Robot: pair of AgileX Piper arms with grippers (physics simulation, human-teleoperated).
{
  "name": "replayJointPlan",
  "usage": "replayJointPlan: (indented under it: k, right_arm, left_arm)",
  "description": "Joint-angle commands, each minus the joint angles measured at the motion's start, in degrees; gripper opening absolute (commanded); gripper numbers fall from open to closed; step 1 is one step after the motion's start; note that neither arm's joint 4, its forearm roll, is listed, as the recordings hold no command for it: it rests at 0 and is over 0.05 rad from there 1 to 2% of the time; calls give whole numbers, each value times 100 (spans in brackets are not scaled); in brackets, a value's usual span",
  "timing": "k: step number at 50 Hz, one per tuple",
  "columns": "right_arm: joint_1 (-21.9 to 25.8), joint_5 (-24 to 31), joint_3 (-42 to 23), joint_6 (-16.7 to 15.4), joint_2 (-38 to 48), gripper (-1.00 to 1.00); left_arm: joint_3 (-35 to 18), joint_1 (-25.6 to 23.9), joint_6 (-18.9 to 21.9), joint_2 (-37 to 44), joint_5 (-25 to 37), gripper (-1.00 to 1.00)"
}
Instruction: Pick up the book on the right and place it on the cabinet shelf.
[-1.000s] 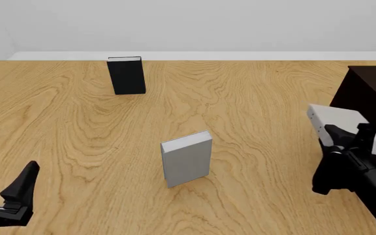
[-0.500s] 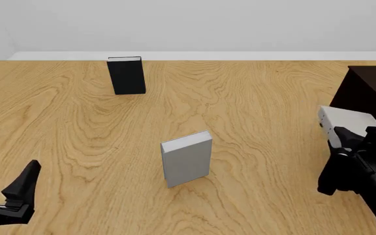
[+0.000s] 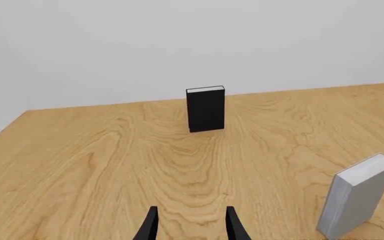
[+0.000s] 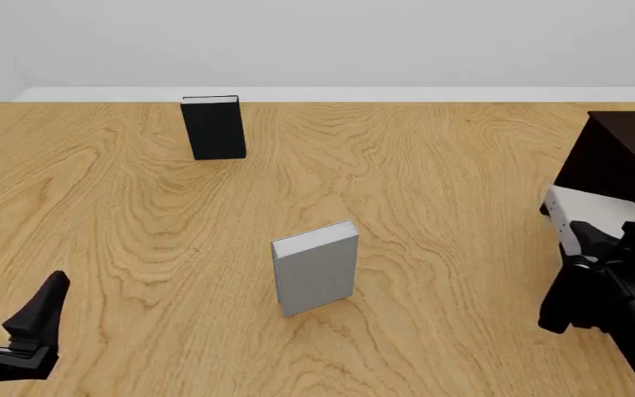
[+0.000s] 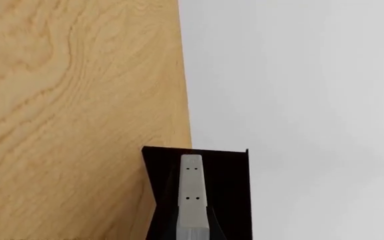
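The book [image 4: 591, 207], a light grey hardcover, is off the table with my right gripper [image 4: 608, 237] shut on it, right beside the front of the cabinet shelf [image 4: 627, 149], a very dark brown box at the table's right edge. In the right wrist view the book's pale edge [image 5: 191, 192] stands between the fingers with the cabinet shelf [image 5: 229, 190] directly behind it. My left gripper [image 4: 11, 302] hovers open and empty near the front left corner; its gripper [image 3: 190, 222] points toward the far side of the table.
A slightly darker grey book [image 4: 315, 269] stands upright mid-table, also in the left wrist view as the grey book [image 3: 357, 197]. A black book [image 4: 212, 126] stands upright at the far left; the left wrist view shows the black book [image 3: 205, 109] straight ahead.
My right gripper has carried the book to the right, closer to the cabinet. The left arm and the two standing books have stayed put.
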Motion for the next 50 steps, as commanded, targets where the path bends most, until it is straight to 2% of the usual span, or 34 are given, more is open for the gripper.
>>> replayJointPlan:
  k: [1, 2, 9, 19, 30, 31, 41, 50]
  right_arm:
    - [-162, -273, -52, 128, 148, -100]
    - [-206, -479, -5, 11, 335, -100]
    - [-267, -492, -70, -10, 394, -100]
    - [-420, -286, -220, 44, 366, -100]
    - [-603, -240, -278, 41, 464, -100]
    - [-619, -327, -247, -40, 540, -100]
    - [-696, -126, -380, 28, 439, -100]
    - [-807, -156, -451, -6, 596, -100]
  left_arm:
    - [-4, -52, 22, 74, 11, 100]
    - [-4, -87, 20, 16, 63, 100]
    - [-3, -104, 24, 71, 56, 100]
    - [-4, -101, 5, 58, 55, 100]
    - [-4, -115, -24, 132, -9, 100]
    - [-4, -101, -20, 138, -12, 100]
    - [-4, -110, -18, 178, -52, 100]
    - [-3, -99, -32, 147, -21, 100]
